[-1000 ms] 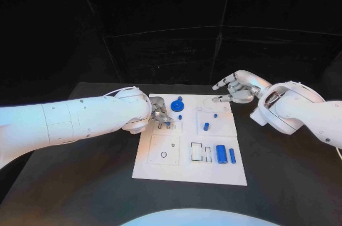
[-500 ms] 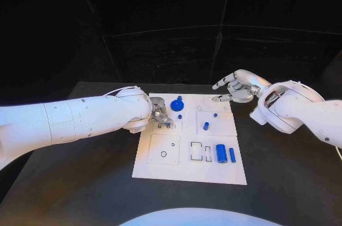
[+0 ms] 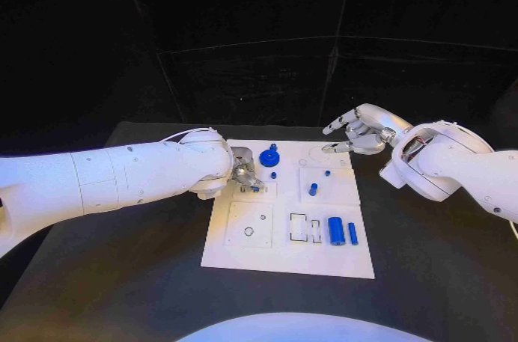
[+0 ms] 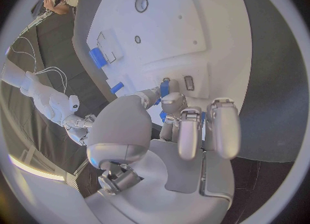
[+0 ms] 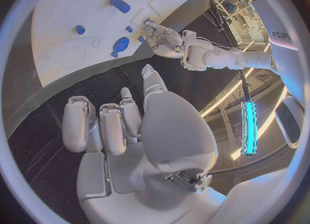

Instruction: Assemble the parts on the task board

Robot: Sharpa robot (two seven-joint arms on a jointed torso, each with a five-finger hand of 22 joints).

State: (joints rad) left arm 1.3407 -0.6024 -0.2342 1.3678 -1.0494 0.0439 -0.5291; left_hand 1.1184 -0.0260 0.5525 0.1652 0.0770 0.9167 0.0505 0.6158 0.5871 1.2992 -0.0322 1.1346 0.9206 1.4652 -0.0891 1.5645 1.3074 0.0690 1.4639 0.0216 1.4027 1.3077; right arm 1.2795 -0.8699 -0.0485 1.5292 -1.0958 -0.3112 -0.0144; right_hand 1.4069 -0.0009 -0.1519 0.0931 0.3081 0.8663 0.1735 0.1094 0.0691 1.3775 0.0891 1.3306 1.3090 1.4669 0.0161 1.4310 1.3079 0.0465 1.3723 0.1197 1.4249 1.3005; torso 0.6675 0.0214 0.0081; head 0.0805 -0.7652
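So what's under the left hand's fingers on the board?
The left hand pinches a small blue part over the task board, beside a small slot. Whatever lies directly beneath the fingertips is covered.

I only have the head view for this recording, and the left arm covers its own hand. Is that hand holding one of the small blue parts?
Observer: It looks so. In the left wrist view the left hand pinches a small blue plastic part at its fingertips, over the white task board.
Operator: What is next to the part?
Observer: A small rectangular slot in the board, right beside it.
Operator: And the right hand's palm?
Observer: The right wrist view shows the right hand holding nothing.
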